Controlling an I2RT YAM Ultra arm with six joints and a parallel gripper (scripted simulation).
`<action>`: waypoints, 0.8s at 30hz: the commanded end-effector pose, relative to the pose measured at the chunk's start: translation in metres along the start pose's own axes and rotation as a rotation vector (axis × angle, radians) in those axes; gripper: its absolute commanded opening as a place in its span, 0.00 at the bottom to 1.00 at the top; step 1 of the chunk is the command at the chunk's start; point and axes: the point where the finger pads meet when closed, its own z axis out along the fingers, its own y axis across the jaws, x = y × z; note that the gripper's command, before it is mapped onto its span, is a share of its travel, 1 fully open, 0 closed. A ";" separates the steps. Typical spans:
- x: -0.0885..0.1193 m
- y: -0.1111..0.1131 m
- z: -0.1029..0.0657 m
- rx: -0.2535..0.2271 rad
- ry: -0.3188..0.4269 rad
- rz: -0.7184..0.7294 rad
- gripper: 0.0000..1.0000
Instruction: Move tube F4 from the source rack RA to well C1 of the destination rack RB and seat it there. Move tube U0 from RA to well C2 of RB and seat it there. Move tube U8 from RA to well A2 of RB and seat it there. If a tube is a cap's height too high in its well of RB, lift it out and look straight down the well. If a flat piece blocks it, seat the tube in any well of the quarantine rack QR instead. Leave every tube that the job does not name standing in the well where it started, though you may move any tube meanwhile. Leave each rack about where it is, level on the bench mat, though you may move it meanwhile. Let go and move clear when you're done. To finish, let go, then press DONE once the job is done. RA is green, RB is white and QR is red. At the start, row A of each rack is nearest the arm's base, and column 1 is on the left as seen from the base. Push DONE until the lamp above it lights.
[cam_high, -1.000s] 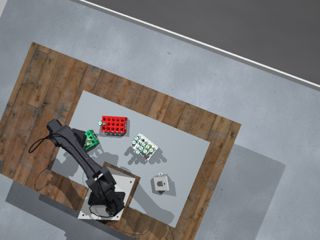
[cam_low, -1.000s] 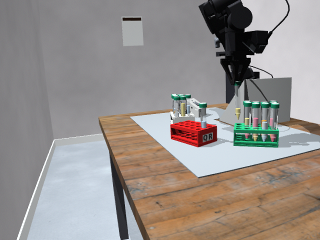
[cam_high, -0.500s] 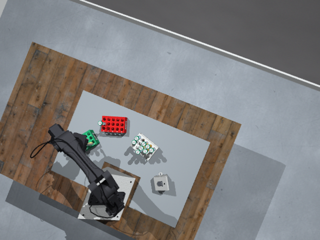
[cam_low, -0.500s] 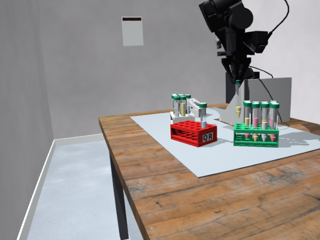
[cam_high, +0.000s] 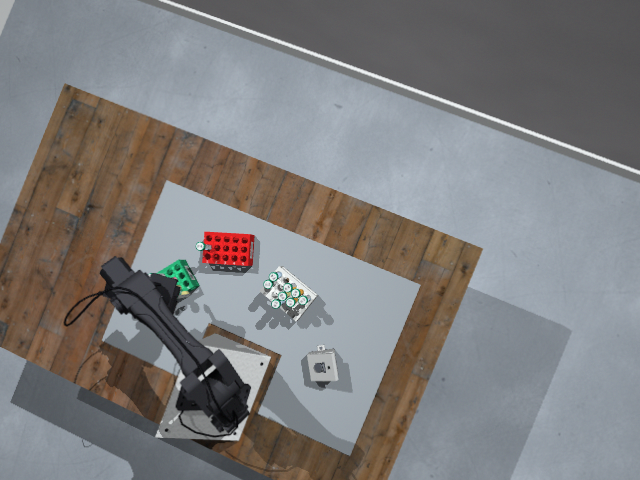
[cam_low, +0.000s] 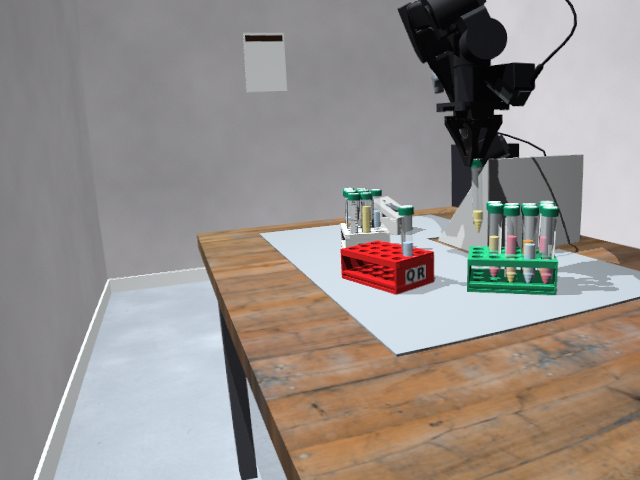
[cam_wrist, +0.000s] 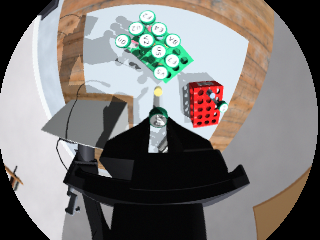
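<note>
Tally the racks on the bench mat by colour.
Green: 1
Red: 1
White: 1
Total: 3 racks

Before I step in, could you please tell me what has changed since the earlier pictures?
The hand has risen slightly and drawn a little toward the arm's base, carrying the capped tube with yellow contents. Nothing was newly gripped or let go. The green rack, red rack and white rack stayed put.
</note>
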 end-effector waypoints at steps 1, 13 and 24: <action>-0.003 0.007 -0.011 0.029 -0.045 0.010 0.00; 0.012 -0.006 -0.018 0.050 -0.069 0.028 0.00; 0.045 -0.027 -0.017 0.039 -0.046 0.018 0.00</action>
